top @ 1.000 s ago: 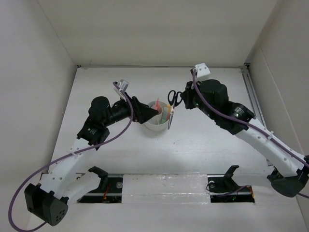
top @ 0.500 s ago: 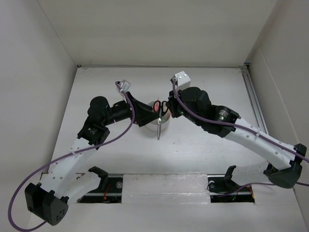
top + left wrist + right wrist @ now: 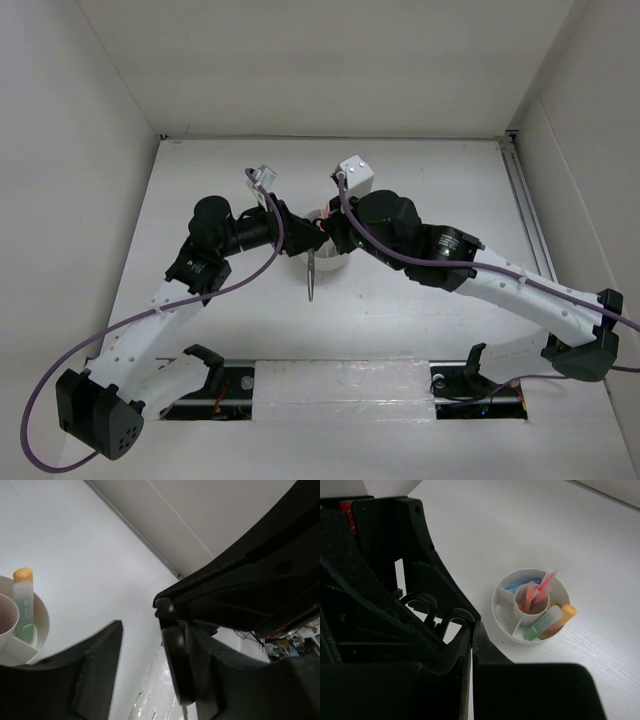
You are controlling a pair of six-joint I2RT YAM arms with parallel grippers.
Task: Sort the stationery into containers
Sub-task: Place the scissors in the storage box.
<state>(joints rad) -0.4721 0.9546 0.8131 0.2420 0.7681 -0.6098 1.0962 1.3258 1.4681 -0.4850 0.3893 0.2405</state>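
The black-handled scissors (image 3: 312, 278) hang above the table, blades pointing toward the near edge. My right gripper (image 3: 326, 236) is shut on them just behind the handle loops (image 3: 455, 619). My left gripper (image 3: 300, 232) faces it, jaws part open. One handle loop (image 3: 176, 665) lies against its right finger, with a gap to the left finger (image 3: 95, 675). Below them stands the round white organizer (image 3: 501, 622). Its centre cup holds pink pens (image 3: 540, 587). Its outer compartments hold a green marker (image 3: 540, 622), an orange marker (image 3: 560, 617) and a blue item (image 3: 520, 585).
Both arms meet over the organizer (image 3: 330, 266) and hide most of it in the top view. White walls close in the table at the back and both sides. A metal rail (image 3: 350, 385) runs along the right edge of the table.
My right arm has carried the scissors leftward, over the organizer and into the left gripper's jaws. The left jaws have narrowed round the handle.
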